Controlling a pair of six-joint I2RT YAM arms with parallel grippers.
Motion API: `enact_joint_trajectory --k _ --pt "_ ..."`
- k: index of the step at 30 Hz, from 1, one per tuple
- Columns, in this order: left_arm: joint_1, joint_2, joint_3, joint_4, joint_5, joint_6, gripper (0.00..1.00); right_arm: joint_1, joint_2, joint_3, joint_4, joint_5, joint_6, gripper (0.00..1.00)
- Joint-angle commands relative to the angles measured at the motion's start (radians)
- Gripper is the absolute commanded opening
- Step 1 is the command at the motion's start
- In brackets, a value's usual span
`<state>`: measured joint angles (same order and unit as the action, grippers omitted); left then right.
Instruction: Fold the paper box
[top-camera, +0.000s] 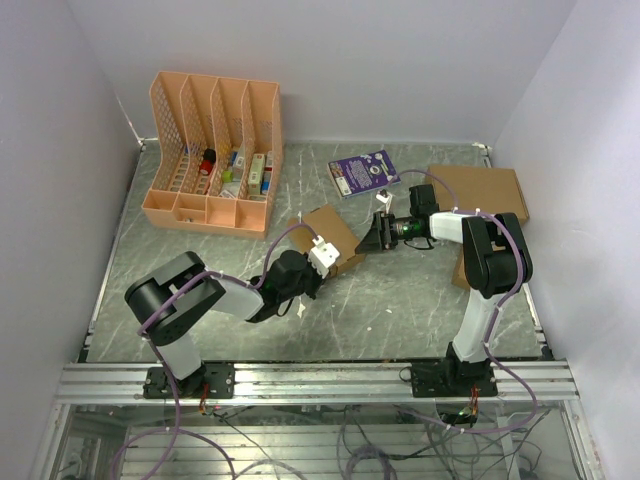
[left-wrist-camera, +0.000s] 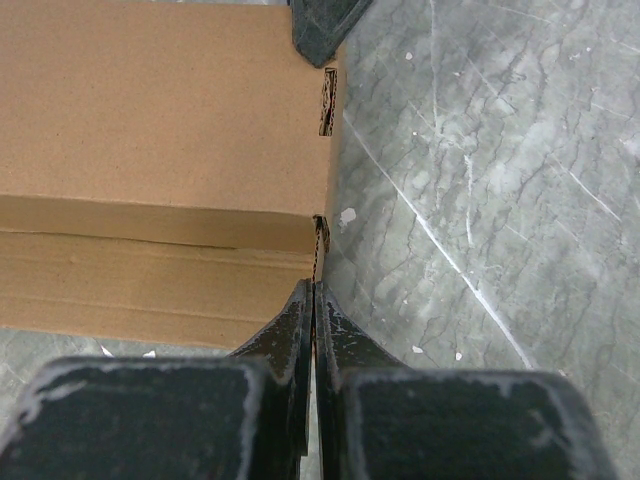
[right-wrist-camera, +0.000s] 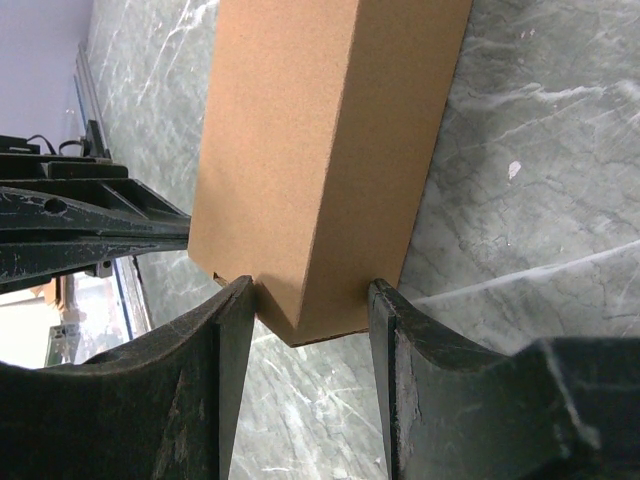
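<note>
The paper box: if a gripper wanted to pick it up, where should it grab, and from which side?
Probably its short end, a jaw on either side, coming in along its length from the right arm's side. The paper box is a slim oblong, so that end is narrow enough to fit between the jaws; the right gripper straddles it just so.

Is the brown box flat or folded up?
Folded up. The box shows a top and a side meeting along an edge, held by the right gripper. Ends closed? Cannot tell.
</note>
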<state>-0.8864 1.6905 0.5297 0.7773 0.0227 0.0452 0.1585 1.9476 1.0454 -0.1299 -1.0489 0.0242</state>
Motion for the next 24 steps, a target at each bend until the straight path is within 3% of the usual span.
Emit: enact_joint_trajectory --k 1,24 --pt "-0.004 -0.036 -0.004 0.104 0.013 0.001 0.07 0.02 0.025 0.004 -0.04 0.067 -0.031 0.47" --pt "-0.009 -0.018 -0.038 0.165 0.044 -0.012 0.07 0.02 0.036 0.007 -0.048 0.074 -0.035 0.47"
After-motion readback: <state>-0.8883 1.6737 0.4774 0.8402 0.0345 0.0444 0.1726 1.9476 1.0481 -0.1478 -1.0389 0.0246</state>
